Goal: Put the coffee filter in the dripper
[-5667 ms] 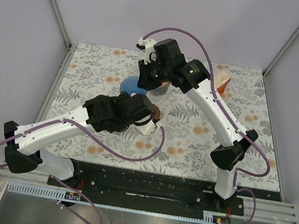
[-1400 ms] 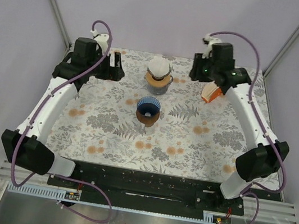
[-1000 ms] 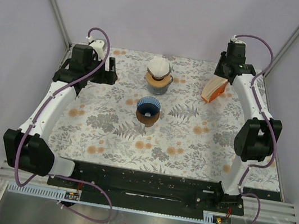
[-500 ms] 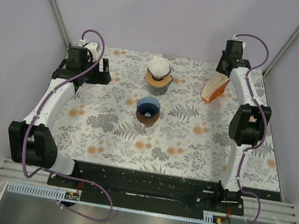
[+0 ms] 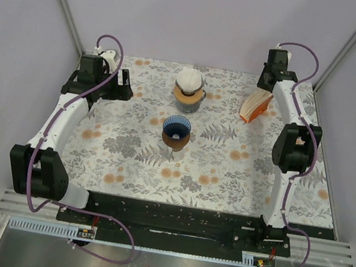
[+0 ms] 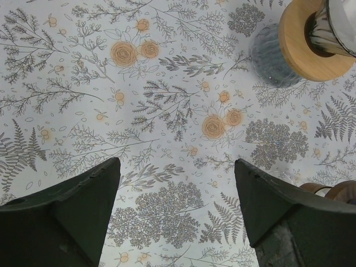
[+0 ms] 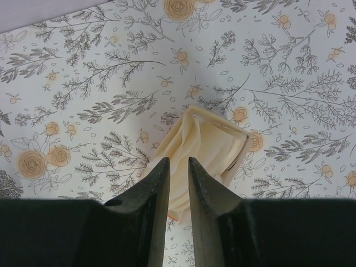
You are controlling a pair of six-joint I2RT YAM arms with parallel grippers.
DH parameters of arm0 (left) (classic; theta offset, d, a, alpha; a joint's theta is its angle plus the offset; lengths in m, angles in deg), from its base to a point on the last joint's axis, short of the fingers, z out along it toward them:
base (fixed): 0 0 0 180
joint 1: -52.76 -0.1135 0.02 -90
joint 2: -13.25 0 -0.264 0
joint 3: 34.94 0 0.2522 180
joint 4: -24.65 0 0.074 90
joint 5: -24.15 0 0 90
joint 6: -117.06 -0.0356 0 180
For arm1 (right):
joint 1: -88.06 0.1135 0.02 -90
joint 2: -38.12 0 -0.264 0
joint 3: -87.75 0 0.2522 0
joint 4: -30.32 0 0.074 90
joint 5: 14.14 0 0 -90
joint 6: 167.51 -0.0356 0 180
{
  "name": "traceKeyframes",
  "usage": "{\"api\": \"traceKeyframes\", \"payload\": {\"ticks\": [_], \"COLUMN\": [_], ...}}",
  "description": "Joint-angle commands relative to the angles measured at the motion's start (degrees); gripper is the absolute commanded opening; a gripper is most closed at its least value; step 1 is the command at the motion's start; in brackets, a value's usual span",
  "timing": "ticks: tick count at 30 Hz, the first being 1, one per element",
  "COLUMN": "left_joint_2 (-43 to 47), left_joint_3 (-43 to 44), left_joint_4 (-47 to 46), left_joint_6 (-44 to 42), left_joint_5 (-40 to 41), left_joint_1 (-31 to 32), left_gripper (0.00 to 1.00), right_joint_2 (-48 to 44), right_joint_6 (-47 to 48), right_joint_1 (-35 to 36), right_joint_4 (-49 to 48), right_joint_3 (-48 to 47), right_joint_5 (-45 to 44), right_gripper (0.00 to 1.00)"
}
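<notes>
A stack of cream coffee filters (image 7: pixel 208 147) stands in an orange-sided holder (image 5: pixel 256 106) at the back right of the table. The blue ribbed dripper (image 5: pixel 176 129) sits on a brown cup at the table's middle, with something small and white in it. My right gripper (image 7: pixel 178 162) hovers over the filter stack, its jaws a narrow gap apart with nothing between them; the top view shows the right gripper (image 5: pixel 265 86) just behind the holder. At the back left, my left gripper (image 6: pixel 177 167) stands wide open over bare cloth, and in the top view this left gripper (image 5: pixel 123 86) is well away from the dripper.
A grey ribbed cup with a wooden collar and a glass cone (image 5: pixel 189 89) holding something white stands behind the dripper, also in the left wrist view as the wooden collar (image 6: pixel 308 44). The floral cloth (image 5: pixel 225 175) covers the table. Walls close in on three sides.
Both arms have drawn back from the middle to the rear corners. In the last second the right arm settled above the filter holder and its jaws narrowed; the left gripper shifted slightly left.
</notes>
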Motion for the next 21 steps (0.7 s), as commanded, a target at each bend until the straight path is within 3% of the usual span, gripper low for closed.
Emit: {"api": "traceKeyframes", "payload": {"ticks": [1, 11, 21], "left_joint_2": [0.1, 0.1, 0.0], "left_joint_3": [0.6, 0.5, 0.5], "left_joint_4": [-2.8, -2.8, -2.8], "left_joint_6": [0.9, 1.3, 1.6], "left_joint_5": [-1.7, -2.1, -2.7], "left_joint_1": [-0.7, -0.9, -0.9], "left_gripper": [0.86, 0.86, 0.86], "right_joint_2": [0.2, 1.6, 2.9], "right_joint_6": [-0.8, -1.3, -1.5], "right_joint_1": [-0.3, -0.6, -0.9], "right_joint_4": [-1.1, -1.3, -1.4], "right_joint_3": [1.0, 1.4, 1.2], "right_joint_5": [-1.7, -0.9, -0.1], "right_gripper": [0.27, 0.28, 0.35]}}
